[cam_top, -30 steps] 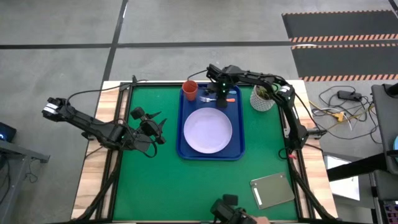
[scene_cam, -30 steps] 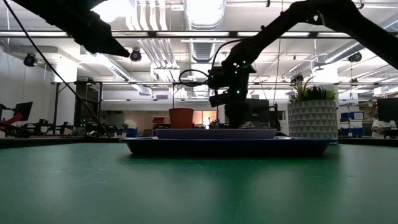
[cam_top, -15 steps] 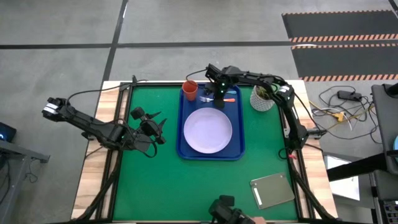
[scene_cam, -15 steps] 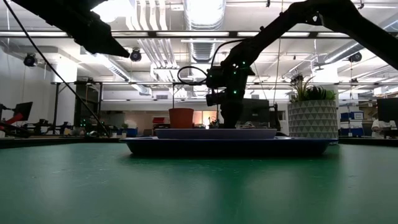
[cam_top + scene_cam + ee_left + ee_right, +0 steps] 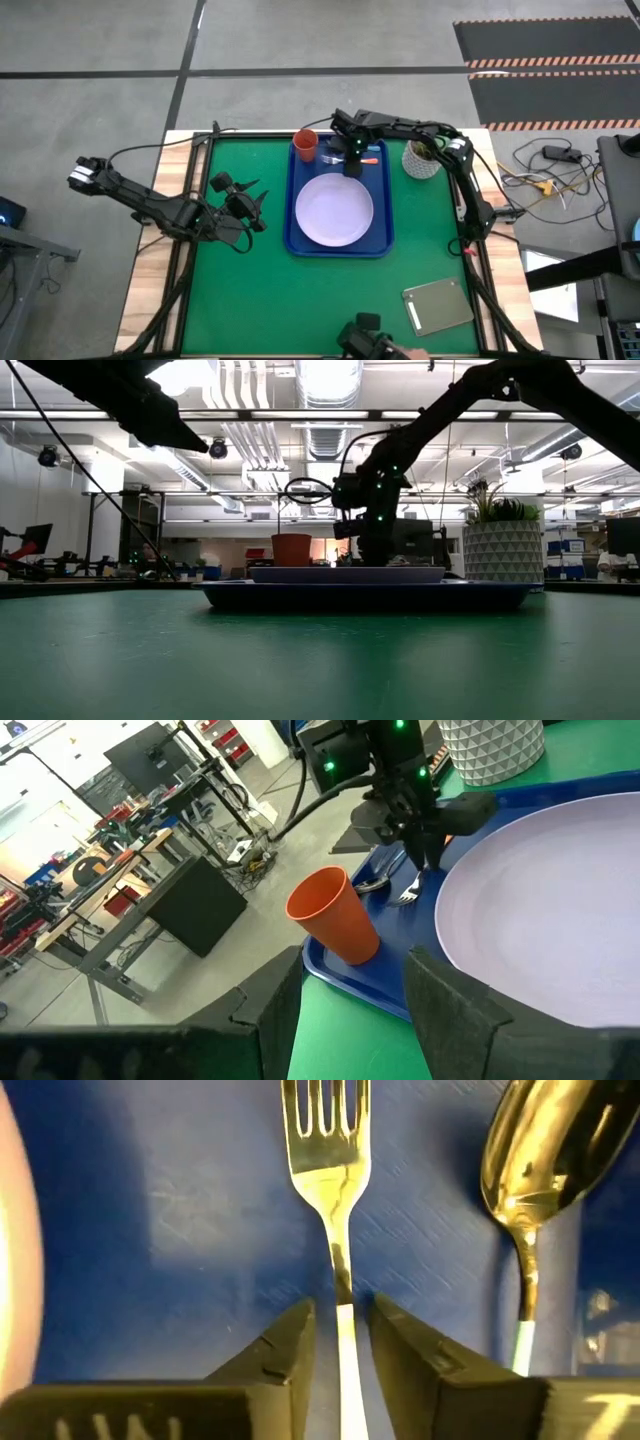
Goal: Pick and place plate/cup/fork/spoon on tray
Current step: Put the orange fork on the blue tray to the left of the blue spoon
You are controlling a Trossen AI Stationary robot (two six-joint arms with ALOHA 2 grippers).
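Right gripper (image 5: 340,1342): lowered over the far end of the tray (image 5: 378,215), fingers (image 5: 275,1365) narrowly parted around the fork's handle, not clenched. Fork (image 5: 330,1170): silver tines, slim metal neck, laid flat on the tray floor, tines ahead of the fingertips. Spoon (image 5: 540,1155): shiny bowl, pale blue handle, laid just beside the fork. Plate (image 5: 334,210): on the near side of the gripper, centred on the tray. Cup (image 5: 306,145): orange, upright in the tray's far left corner. Left gripper (image 5: 250,207): parked left of the tray, fingers spread.

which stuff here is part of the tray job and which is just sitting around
Job: tray, plate, cup, fork between the right tool's fingers, spoon.
Lying about: potted plant, grey slab. Left tool waits off the tray.
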